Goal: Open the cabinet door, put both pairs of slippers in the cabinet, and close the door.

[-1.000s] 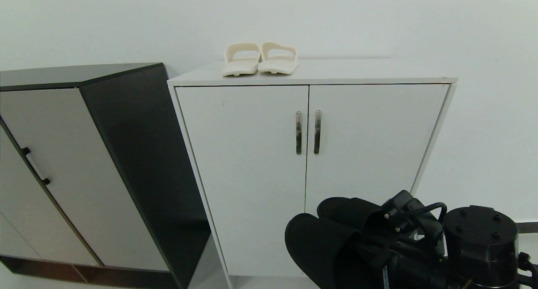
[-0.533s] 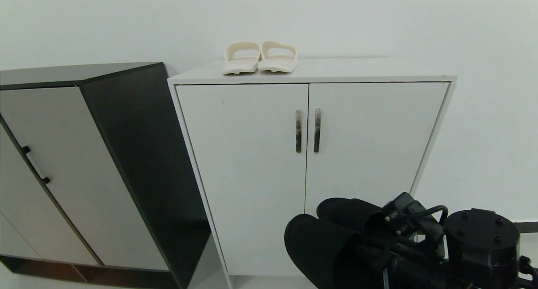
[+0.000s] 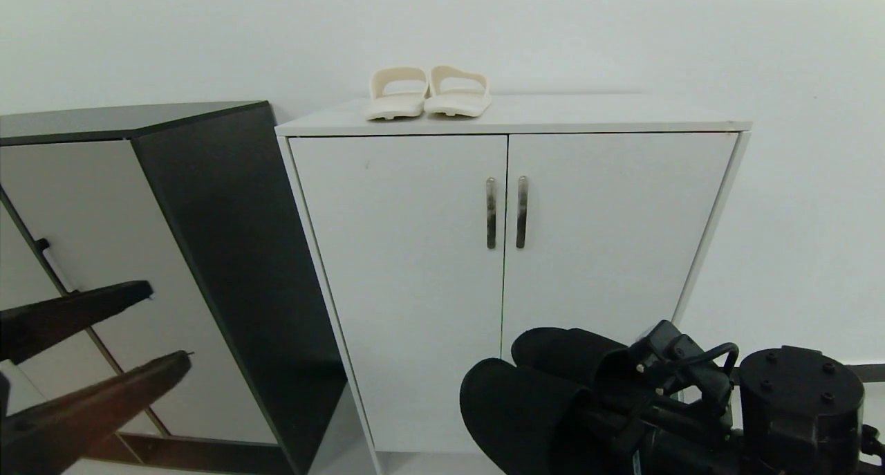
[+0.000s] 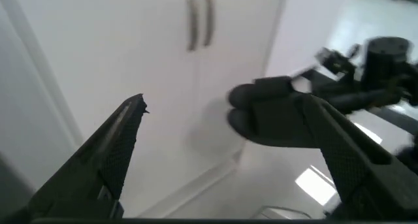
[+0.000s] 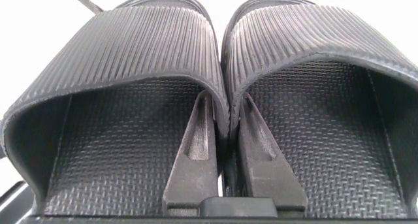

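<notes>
The white cabinet [image 3: 415, 267] stands in front of me with both doors shut, its two metal handles [image 3: 506, 212] side by side at the middle. A cream pair of slippers [image 3: 429, 93] rests on its top, toward the left. My right gripper [image 5: 225, 103] is shut on the black pair of slippers [image 3: 532, 392], one finger inside each slipper, pinching their inner walls together. It holds them low, in front of the right door. My left gripper [image 3: 168, 323] is open and empty at the lower left, before the dark cabinet. From its wrist I see the black slippers [image 4: 274, 113] and handles [image 4: 199, 21].
A dark cabinet [image 3: 207, 219] with a grey door and a black handle stands directly left of the white one. A plain white wall [image 3: 795, 219] runs behind and to the right. Pale floor shows below the cabinets.
My left gripper has come into the head view from the lower left, open. The right arm with the black slippers has stayed almost still.
</notes>
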Available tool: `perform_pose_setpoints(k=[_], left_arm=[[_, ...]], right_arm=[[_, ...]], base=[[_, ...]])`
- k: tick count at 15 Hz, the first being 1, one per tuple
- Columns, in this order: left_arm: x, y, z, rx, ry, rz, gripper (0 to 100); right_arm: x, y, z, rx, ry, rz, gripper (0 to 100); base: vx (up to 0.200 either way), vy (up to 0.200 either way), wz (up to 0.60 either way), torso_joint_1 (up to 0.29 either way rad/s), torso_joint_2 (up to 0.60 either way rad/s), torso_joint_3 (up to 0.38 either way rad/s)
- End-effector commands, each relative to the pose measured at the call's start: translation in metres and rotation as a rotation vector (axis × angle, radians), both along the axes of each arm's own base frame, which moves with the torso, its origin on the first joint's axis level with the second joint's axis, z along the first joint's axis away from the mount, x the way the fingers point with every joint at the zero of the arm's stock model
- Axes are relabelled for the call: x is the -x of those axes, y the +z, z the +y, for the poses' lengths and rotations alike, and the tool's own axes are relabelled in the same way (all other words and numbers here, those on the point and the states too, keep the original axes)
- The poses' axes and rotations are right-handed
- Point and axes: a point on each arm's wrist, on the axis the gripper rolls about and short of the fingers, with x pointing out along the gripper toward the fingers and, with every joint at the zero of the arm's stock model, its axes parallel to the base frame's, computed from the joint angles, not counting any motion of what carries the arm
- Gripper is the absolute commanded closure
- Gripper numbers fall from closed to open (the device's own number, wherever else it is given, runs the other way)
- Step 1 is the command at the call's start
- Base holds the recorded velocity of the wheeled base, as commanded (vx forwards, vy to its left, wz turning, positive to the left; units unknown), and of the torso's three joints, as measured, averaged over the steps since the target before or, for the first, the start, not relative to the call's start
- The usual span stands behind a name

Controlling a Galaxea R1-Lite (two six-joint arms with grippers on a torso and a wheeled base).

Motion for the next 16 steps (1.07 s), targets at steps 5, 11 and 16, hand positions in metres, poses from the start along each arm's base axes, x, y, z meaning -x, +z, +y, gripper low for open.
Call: perform_pose_setpoints(k=[5, 11, 16], left_arm=[[-0.068, 0.014, -0.083, -0.051, -0.245, 0.080, 0], [-0.139, 0.000, -0.171, 0.003, -0.313, 0.109, 0], [-0.174, 0.016, -0.208, 0.088, -0.429, 0.134, 0]], right_arm=[[0.003, 0.000, 0.002, -0.004, 0.017, 0.003, 100], [0.003, -0.002, 0.003, 0.003, 0.018, 0.011, 100], [0.002, -0.002, 0.003, 0.001, 0.023, 0.011, 100]], base=[[0.000, 0.000, 0.00, 0.000, 0.00, 0.000], [0.000, 0.000, 0.00, 0.000, 0.00, 0.000], [0.000, 0.000, 0.00, 0.000, 0.00, 0.000]])
